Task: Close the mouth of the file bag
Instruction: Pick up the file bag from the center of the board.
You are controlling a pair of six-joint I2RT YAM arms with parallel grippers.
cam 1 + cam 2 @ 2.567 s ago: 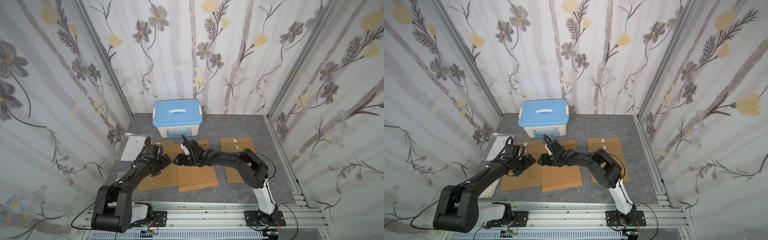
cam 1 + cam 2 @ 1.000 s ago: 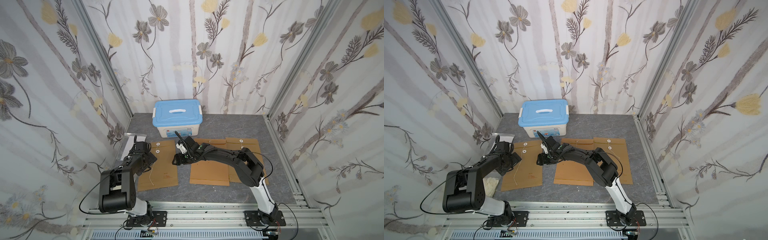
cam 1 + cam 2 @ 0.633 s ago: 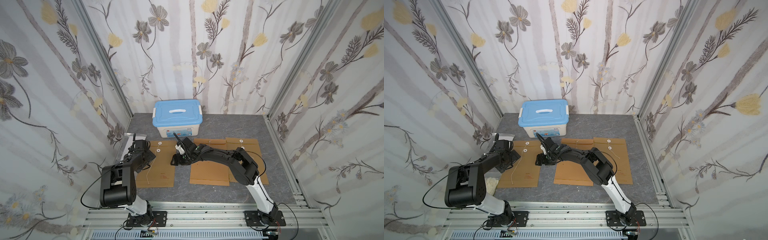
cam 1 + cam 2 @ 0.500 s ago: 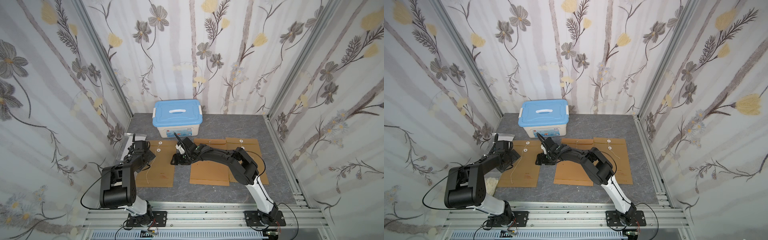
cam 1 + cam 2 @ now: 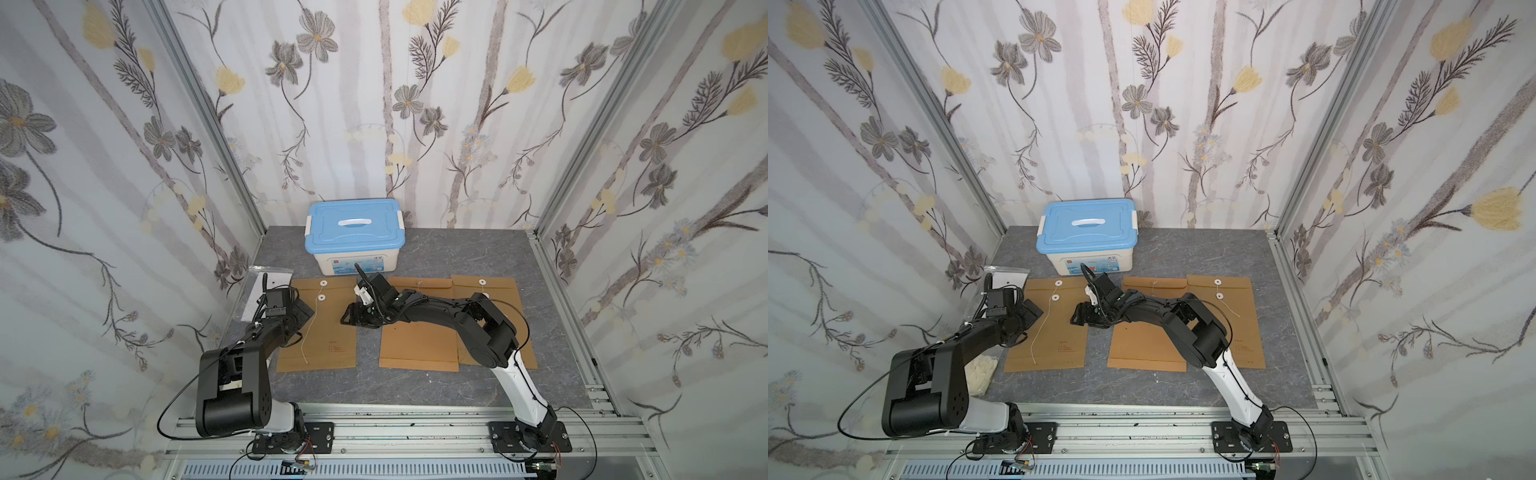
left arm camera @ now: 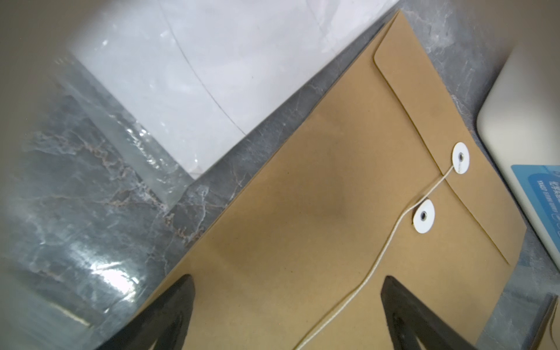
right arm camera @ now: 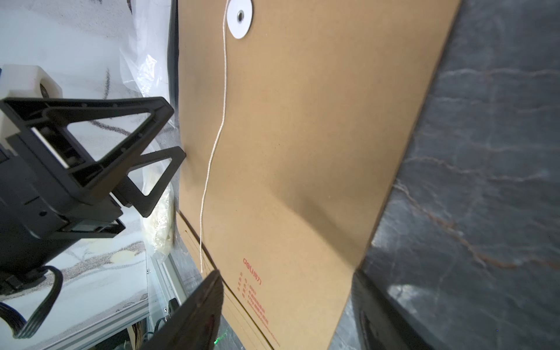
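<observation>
Three brown file bags lie flat on the grey table. The left file bag (image 5: 328, 332) (image 5: 1054, 336) has its flap (image 6: 439, 145) folded down, two white discs (image 6: 423, 220), and a loose white string (image 7: 218, 130) trailing down its face. My left gripper (image 5: 304, 313) (image 6: 287, 281) hovers open over this bag's left part, with the string running between its fingers. At the bag's right edge my right gripper (image 5: 348, 320) (image 7: 288, 278) is open and straddles that edge low over the paper. The left gripper (image 7: 174, 130) also shows in the right wrist view.
A white box with a blue lid (image 5: 355, 226) (image 5: 1087, 228) stands behind the bags. A clear plastic bag (image 5: 266, 286) (image 6: 212, 75) lies at the left wall. The middle bag (image 5: 419, 345) and right bag (image 5: 498, 324) overlap under the right arm.
The overlapped bags have been spread apart and the left bag now lies alone. In the last second both grippers shifted only slightly.
</observation>
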